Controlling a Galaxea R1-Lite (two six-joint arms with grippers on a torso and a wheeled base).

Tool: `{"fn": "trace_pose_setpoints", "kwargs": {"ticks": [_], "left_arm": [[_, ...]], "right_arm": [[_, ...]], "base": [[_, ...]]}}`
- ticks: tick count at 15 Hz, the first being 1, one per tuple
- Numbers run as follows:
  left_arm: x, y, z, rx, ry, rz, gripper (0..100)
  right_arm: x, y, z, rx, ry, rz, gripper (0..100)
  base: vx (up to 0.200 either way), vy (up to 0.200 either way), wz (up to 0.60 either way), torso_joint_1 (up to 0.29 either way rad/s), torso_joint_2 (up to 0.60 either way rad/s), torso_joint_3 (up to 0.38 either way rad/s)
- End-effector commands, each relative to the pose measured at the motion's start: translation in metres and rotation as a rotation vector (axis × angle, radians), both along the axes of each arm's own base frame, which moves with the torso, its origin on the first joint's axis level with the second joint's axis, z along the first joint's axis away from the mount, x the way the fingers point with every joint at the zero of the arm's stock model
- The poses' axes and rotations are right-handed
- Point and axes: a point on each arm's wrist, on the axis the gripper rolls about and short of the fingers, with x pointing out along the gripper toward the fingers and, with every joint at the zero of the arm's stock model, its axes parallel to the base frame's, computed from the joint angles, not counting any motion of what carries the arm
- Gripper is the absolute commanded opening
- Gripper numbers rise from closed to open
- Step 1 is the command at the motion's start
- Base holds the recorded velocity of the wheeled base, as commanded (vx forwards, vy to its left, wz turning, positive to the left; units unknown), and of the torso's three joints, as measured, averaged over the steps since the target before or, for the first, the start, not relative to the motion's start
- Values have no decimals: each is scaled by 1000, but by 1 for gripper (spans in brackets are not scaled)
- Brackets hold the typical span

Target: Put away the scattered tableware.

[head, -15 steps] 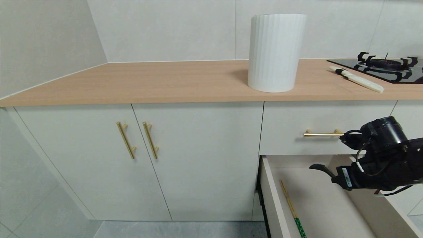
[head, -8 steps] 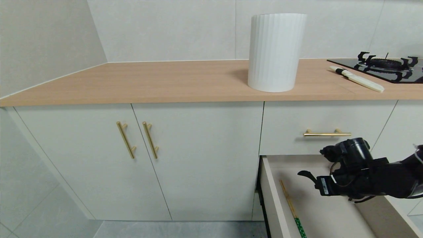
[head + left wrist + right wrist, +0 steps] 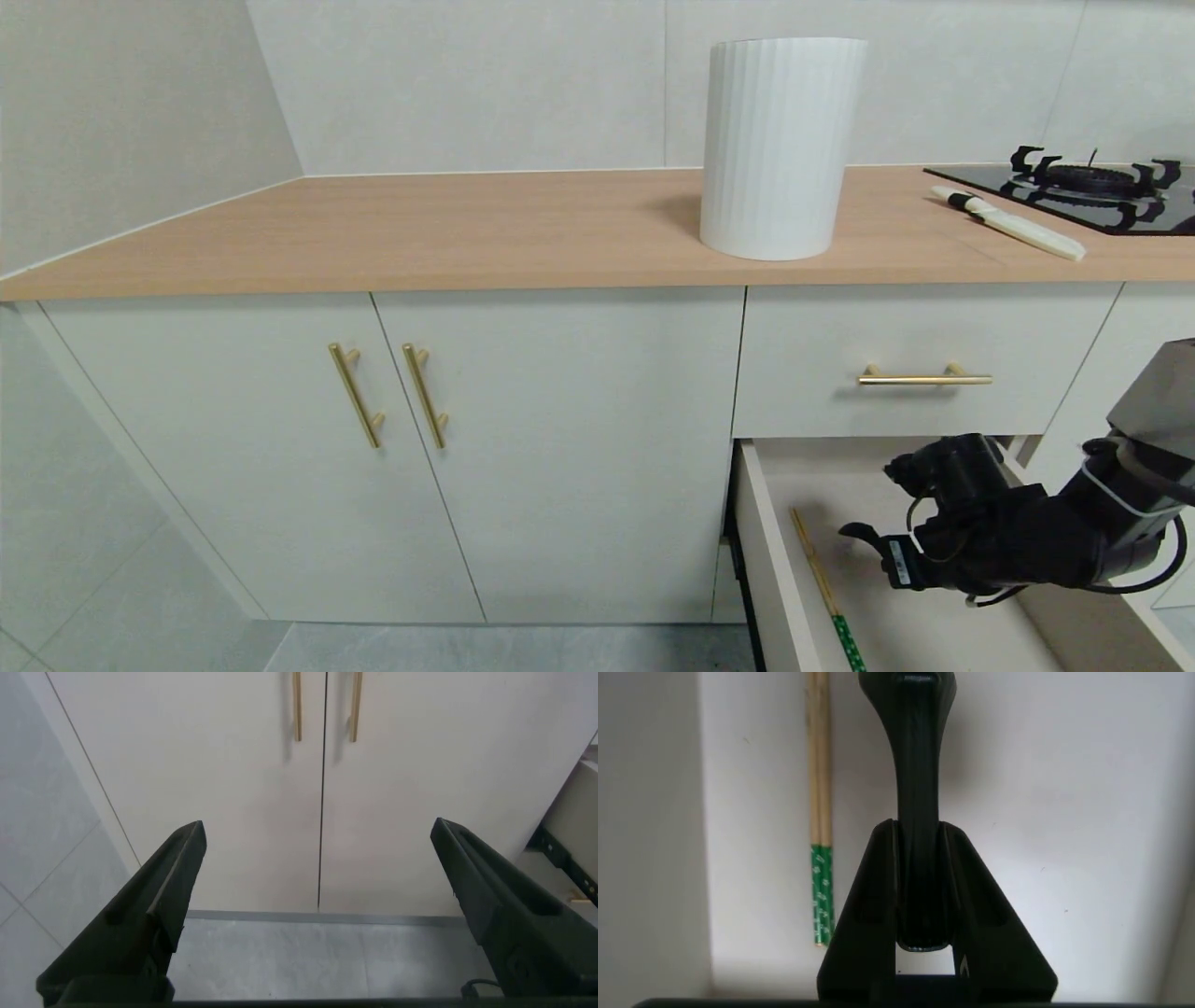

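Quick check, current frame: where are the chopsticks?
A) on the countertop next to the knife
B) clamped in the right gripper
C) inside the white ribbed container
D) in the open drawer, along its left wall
D: the chopsticks lie flat on the floor of the open drawer, beside its left wall; the right gripper is shut on a black utensil instead.

Chopsticks [image 3: 814, 560] lie in the drawer [image 3: 761, 546] by its left wall, below the counter [image 3: 467, 233]

Kitchen: wood countertop [image 3: 448, 233], gas hob [image 3: 1088, 177], white cabinets [image 3: 560, 448] with brass handles [image 3: 355, 395], tiled wall [image 3: 467, 84].
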Motion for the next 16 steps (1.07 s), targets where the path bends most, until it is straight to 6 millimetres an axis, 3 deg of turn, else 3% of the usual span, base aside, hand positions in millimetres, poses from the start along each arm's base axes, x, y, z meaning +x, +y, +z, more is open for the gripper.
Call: {"fn": "trace_pose_setpoints", "kwargs": {"ticks": [1,4,16], "left_arm": [[0,0,0,0,0,1,100],[0,0,0,0,0,1,100],[0,0,0,0,0,1,100]], "right_arm": [[3,0,-21,-34,14,-19,0],[6,0,-32,-51,10,-28,0],[6,0,-32,-52,5,-30,0]], "base": [[0,0,0,0,0,0],[0,0,0,0,0,0],[0,0,0,0,0,0]]}}
